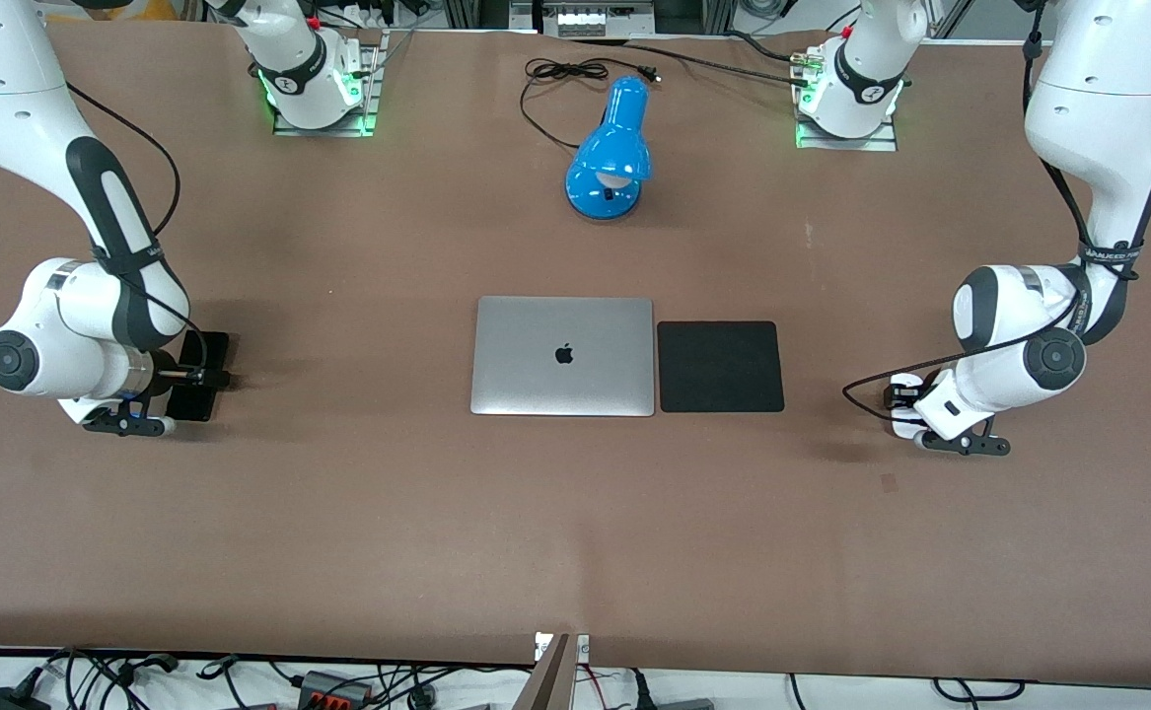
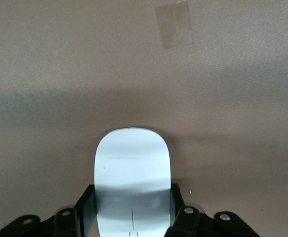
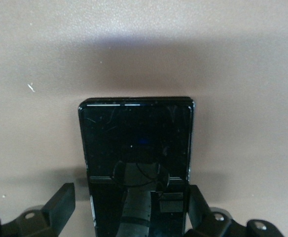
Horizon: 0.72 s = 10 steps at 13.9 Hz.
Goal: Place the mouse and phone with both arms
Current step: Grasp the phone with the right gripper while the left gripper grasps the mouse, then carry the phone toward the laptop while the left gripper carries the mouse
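The white oval mouse [image 2: 132, 165] lies on the brown table at the left arm's end. My left gripper [image 2: 133, 207] is down at the table [image 1: 905, 404], and its black fingers [image 2: 85, 207] press on both sides of the mouse. In the front view the hand hides most of the mouse. The black phone [image 3: 136, 143] lies flat at the right arm's end [image 1: 202, 373]. My right gripper [image 3: 131, 197] is low over it [image 1: 185, 385] and open. One finger [image 3: 60, 202] stands clear of the phone's edge, and the other sits close to the other edge.
A closed silver laptop [image 1: 563, 355] lies mid-table with a square black mouse pad [image 1: 720, 366] beside it toward the left arm's end. A blue desk lamp [image 1: 610, 158] and its cable [image 1: 565, 74] lie farther from the front camera. A tape patch [image 2: 175, 23] is near the mouse.
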### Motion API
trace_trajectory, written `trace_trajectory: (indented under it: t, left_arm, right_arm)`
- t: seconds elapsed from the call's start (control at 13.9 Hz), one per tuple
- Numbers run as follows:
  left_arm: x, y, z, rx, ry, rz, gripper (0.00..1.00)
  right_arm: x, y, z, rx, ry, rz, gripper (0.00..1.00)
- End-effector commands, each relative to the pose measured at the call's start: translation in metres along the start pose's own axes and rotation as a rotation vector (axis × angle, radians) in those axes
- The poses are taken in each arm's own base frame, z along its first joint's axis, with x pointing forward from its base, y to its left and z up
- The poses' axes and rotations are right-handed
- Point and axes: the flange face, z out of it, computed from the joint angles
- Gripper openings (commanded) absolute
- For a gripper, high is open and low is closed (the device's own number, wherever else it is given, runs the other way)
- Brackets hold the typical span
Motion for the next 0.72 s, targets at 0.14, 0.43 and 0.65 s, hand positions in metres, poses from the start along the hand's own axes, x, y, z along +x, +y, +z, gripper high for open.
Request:
trace_trajectory:
  t: [0.14, 0.43, 0.65]
  left_arm:
    - [0.013, 0.024, -0.018, 0.012, 0.034, 0.084, 0.32]
    - [0.014, 0.064, -0.040, -0.011, -0.019, 0.129, 0.32]
    - [0.010, 0.110, -0.045, -0.040, -0.047, 0.130, 0.31]
  right_arm:
    - [-0.001, -0.004, 0.002, -0.028, 0.004, -0.040, 1.00]
    - [-0.002, -0.004, 0.003, -0.028, -0.004, -0.040, 0.49]
    - [-0.004, -0.003, -0.002, -0.027, -0.016, -0.040, 0.38]
